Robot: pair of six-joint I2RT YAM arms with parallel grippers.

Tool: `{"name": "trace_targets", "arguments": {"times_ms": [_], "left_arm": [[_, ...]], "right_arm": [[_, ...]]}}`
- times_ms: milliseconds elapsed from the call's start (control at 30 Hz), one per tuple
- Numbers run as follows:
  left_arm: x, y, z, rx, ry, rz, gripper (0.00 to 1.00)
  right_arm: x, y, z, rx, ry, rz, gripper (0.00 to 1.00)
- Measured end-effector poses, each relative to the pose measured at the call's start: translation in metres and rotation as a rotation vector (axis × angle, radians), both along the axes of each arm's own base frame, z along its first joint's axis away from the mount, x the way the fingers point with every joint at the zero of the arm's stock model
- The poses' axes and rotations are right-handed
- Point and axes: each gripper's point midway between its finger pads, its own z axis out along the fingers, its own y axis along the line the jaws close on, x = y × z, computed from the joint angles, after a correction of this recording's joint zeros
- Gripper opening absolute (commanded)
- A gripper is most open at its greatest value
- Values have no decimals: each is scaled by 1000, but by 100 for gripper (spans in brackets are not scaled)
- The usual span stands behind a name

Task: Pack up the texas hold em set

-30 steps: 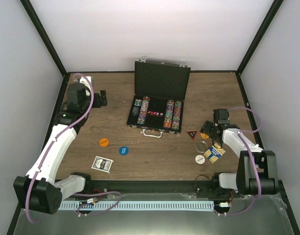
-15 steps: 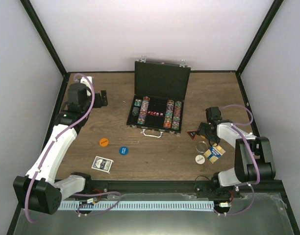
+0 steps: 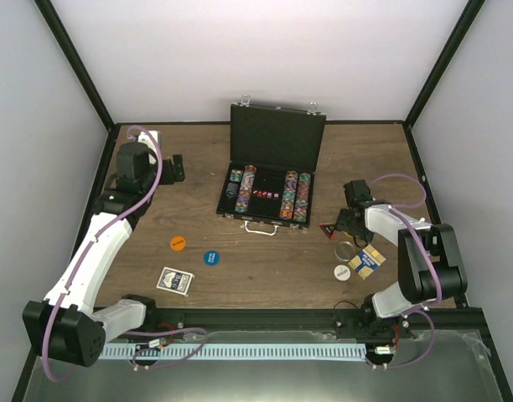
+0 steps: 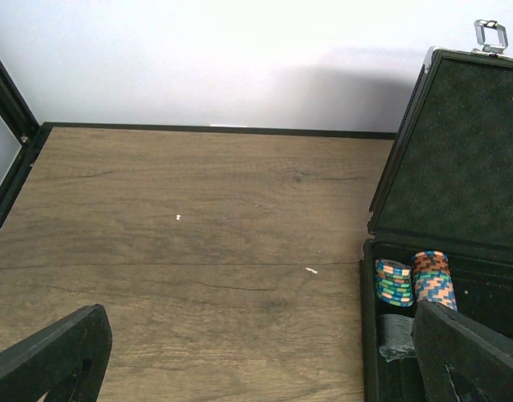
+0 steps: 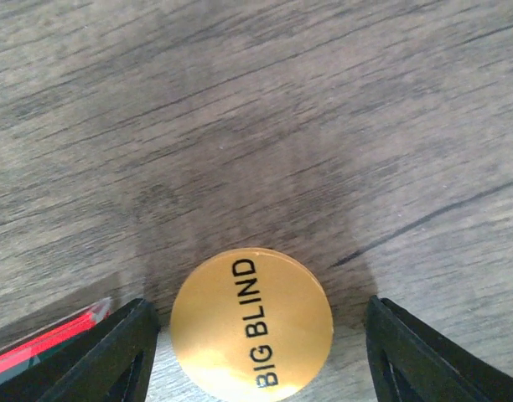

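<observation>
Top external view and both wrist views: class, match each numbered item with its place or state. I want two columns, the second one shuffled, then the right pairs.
Column 1
1. case
2. card deck
3. BIG BLIND disc
4. left hand

Column 2
A. on the table, between the open fingers of the right hand
B. wide open, nothing held
C. lid up, chip rows inside
D. flat near the table's front edge, left side

Pairs: 1-C, 2-D, 3-A, 4-B
</observation>
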Motion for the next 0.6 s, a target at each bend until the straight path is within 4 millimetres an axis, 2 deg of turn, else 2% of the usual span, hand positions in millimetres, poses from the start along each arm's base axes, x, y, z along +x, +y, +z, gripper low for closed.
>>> {"name": "trace_targets", "arguments": {"times_ms": [600], "left_arm": [[0,0,0,0,1,0,100]], "right_arm": [[10,7,0,-3,-12,16,56]]}}
